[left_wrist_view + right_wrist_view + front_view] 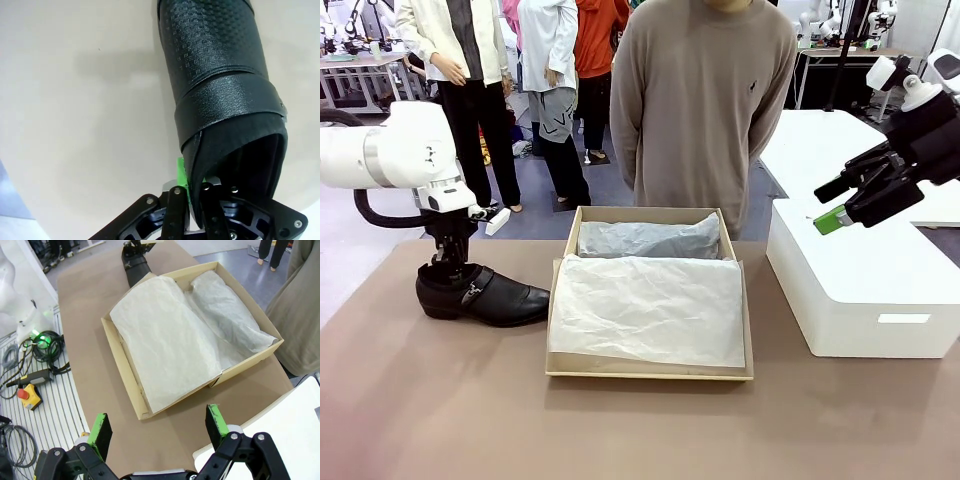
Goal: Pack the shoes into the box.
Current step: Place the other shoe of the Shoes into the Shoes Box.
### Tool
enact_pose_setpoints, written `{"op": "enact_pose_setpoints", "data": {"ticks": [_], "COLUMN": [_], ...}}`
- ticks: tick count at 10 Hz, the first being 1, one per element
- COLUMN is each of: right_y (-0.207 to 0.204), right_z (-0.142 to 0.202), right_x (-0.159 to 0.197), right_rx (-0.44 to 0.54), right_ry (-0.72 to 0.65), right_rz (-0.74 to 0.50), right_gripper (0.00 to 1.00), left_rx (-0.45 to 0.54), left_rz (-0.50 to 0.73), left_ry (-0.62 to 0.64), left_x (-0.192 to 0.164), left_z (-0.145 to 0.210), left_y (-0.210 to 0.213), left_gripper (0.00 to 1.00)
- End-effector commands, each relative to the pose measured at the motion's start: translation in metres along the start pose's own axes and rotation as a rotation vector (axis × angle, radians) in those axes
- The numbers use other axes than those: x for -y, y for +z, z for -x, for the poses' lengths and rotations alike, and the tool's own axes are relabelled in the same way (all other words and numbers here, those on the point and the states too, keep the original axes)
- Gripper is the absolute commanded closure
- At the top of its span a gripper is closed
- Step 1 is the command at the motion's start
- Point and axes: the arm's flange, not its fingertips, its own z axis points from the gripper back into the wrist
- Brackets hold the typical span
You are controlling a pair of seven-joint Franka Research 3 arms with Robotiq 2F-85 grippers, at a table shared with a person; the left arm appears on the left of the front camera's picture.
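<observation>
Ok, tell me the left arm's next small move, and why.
Probably lift straight up. The left gripper is shut on the shoe at its heel rim, and the shoe rests on the table, left of the open box. Raising it first should let it clear the box's side wall before it goes over the tissue paper.
</observation>
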Motion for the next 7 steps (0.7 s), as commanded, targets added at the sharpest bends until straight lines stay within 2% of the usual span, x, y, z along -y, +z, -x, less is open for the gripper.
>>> {"op": "enact_pose_setpoints", "data": {"ticks": [1, 4, 7], "right_y": [-0.001, -0.001, -0.001], "right_z": [-0.001, -0.001, -0.001], "right_x": [0.003, 0.003, 0.003], "right_rx": [0.032, 0.032, 0.032], "right_ry": [0.021, 0.021, 0.021], "right_rz": [-0.016, -0.016, -0.016], "right_gripper": [0.00, 0.00, 0.00], "left_rx": [-0.014, 0.012, 0.003], "left_rz": [-0.025, -0.032, -0.063], "left_ry": [-0.024, 0.032, 0.156], "left_x": [0.004, 0.004, 0.003], "left_z": [0.004, 0.009, 0.025], "left_y": [0.004, 0.017, 0.075], "left_gripper": [1.00, 1.00, 1.00]}}
